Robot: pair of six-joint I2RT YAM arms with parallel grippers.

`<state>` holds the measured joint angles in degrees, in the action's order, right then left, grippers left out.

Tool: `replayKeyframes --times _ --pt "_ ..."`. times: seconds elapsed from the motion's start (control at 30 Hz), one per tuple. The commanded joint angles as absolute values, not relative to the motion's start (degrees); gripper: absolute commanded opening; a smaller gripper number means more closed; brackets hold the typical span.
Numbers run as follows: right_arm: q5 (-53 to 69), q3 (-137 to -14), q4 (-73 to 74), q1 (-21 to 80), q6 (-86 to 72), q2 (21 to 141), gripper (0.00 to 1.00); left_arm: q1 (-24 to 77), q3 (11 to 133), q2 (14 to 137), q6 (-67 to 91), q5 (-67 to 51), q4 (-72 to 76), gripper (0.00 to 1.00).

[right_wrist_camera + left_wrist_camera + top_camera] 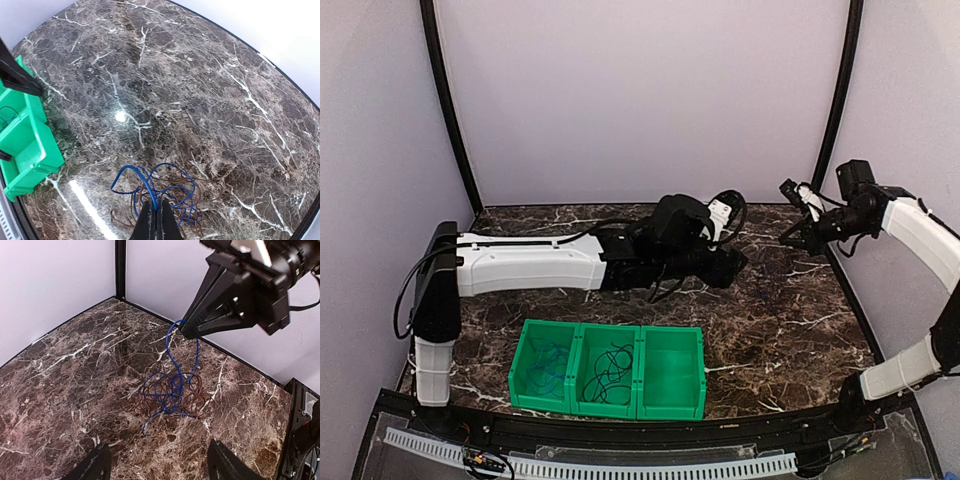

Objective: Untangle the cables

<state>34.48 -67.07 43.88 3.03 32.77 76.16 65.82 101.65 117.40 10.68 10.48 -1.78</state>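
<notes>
Looks like a robotics lab test cell. Boxed in by plain pale lilac walls (640, 100) and curved black frame poles (446, 110). Built around a dark brown marble-patterned tabletop (790, 330), with a white-and-black robot arm mounted on the left (530, 265), its twin on the right (920, 228). Furnished with a green plastic three-compartment bin (670, 405) and a white slotted wiring duct (620, 466).
</notes>
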Motion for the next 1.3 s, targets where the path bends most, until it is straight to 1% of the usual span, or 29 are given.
replayKeyframes --times 0.0,0.1,0.17,0.37,0.43,0.57,0.6,0.63,0.67,0.7,0.73,0.8,0.83,0.87,0.9,0.97,1.0,1.1,1.17,1.27 --pt "41.3 -70.0 49.6 3.6 33.3 73.4 0.00 65.8 101.5 118.3 10.2 5.1 10.1 0.69" --pt "43.4 -71.4 50.8 4.2 33.2 72.6 0.00 65.8 100.8 119.4 10.9 -0.3 15.5 0.68" --pt "45.2 -72.1 51.9 4.7 34.0 72.6 0.00 65.8 101.0 120.4 11.8 -1.9 18.8 0.68" --pt "46.9 -72.7 53.2 6.8 34.4 72.2 0.00 65.8 104.1 123.8 12.9 1.6 21.5 0.68" --pt "47.1 -73.1 53.5 7.3 34.3 71.7 0.00 65.7 105.5 125.0 12.5 1.1 21.6 0.65" --pt "46.9 -74.3 54.0 7.6 33.8 70.5 0.00 65.4 107.8 127.6 13.2 0.3 21.2 0.50" --pt "46.7 -74.4 54.0 7.6 33.7 70.3 0.00 65.2 107.9 128.0 13.7 0.2 21.2 0.44" --pt "46.6 -74.3 53.9 7.6 33.7 70.0 0.00 65.2 108.0 128.1 13.9 0.2 21.4 0.40" --pt "46.2 -73.8 53.7 7.6 33.7 69.7 0.00 65.1 108.0 128.2 14.3 0.2 21.4 0.29" --pt "45.6 -72.9 53.1 7.6 33.7 69.4 0.00 65.0 108.2 128.1 14.4 0.2 21.2 0.24" --pt "44.6 -71.8 51.9 7.6 33.5 69.0 0.00 65.0 108.5 128.1 14.4 0.2 20.9 0.10" --pt "42.0 -68.4 48.0 7.5 31.9 68.3 0.00 65.0 109.7 127.8 14.3 0.1 20.1 0.01" --pt "40.8 -66.6 45.7 7.5 31.2 68.2 0.04 65.0 109.9 127.4 14.3 0.1 19.8 0.00" --pt "39.8 -64.6 43.5 7.5 30.4 68.0 0.10 65.0 110.0 127.0 14.3 0.1 19.7 0.00" --pt "38.8 -62.8 41.1 7.4 29.7 67.9 0.13 65.0 110.0 126.2 14.4 0.1 19.5 0.00" --pt "38.5 -60.3 38.6 7.3 29.5 68.3 0.26 65.0 109.8 124.7 14.5 0.5 19.2 0.00" --pt "38.9 -59.2 37.4 7.3 29.6 68.6 0.30 65.1 109.3 124.2 14.5 1.3 19.2 0.00" --pt "42.7 -56.2 36.1 7.1 31.2 70.0 0.40 65.0 108.1 121.6 14.6 2.5 20.7 0.00" --pt "46.5 -54.4 35.9 7.1 33.6 71.0 0.46 65.0 107.9 120.5 14.6 3.0 21.4 0.00" --pt "49.0 -51.9 33.6 7.2 34.6 73.0 0.53 65.0 108.2 119.5 14.9 3.0 22.5 0.00"
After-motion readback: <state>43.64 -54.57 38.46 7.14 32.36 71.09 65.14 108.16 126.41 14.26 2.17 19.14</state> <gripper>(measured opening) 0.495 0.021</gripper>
